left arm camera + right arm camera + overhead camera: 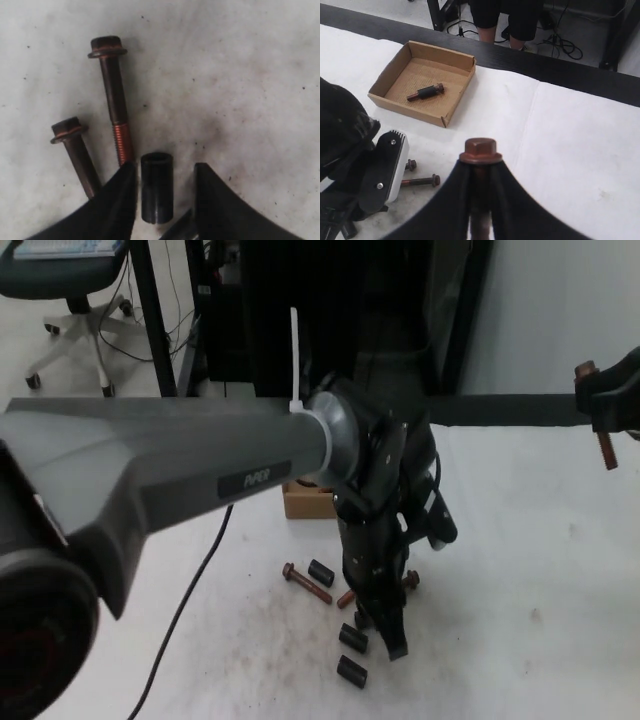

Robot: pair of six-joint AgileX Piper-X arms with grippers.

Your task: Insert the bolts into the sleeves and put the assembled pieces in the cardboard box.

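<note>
My left gripper [165, 169] hangs low over the white bench, open, with an upright-lying black sleeve [156, 187] between its fingers and a gap on each side. Two rusty bolts [113, 95] [75, 150] lie just beyond it. In the high view the left gripper [386, 628] stands among loose sleeves [353, 638] [351, 672] [321, 572] and a bolt [306, 583]. My right gripper [480, 167] is shut on a bolt [480, 149], held high at the far right [607, 448]. The cardboard box [440, 54] holds one assembled piece [425, 92].
The left arm's thick grey link [150, 470] crosses the high view and hides most of the box [300, 502]. The same two bolts [420, 181] lie by the left arm's wrist camera [387, 170]. A dark bench edge [545, 67] runs behind the box. White bench surface spreads to the right.
</note>
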